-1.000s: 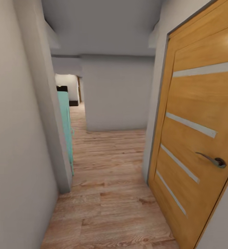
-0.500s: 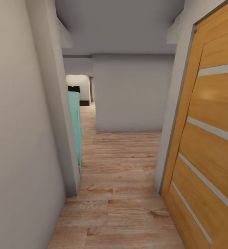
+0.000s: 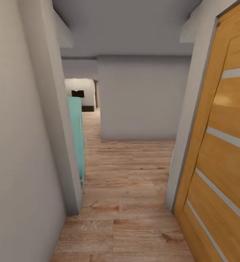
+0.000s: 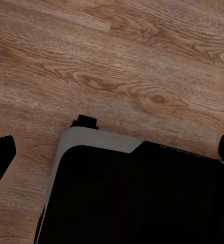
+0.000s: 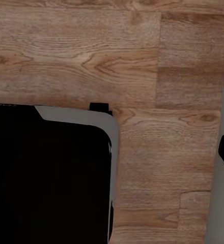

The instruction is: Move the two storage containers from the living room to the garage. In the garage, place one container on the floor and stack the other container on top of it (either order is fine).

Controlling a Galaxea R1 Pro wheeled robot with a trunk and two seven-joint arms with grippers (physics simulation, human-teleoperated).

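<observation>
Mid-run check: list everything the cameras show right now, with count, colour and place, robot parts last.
Wood plank floor: one, light brown, running down the hallway ahead.
Wooden door: one, orange-brown with pale horizontal strips, close on the right side of the head view.
Teal cabinet: one, turquoise, edge-on past the left wall corner.
Facing wall: one, grey-white, at the hallway's end.
Left wall: one, grey-white, close beside the robot.
Far room opening: one, lit, with a dark object inside too small to identify.
Robot base: one, black with a grey rim, over the planks in both wrist views.
Left pincer fingertips: dark tips at the frame edges, nothing between them.
</observation>
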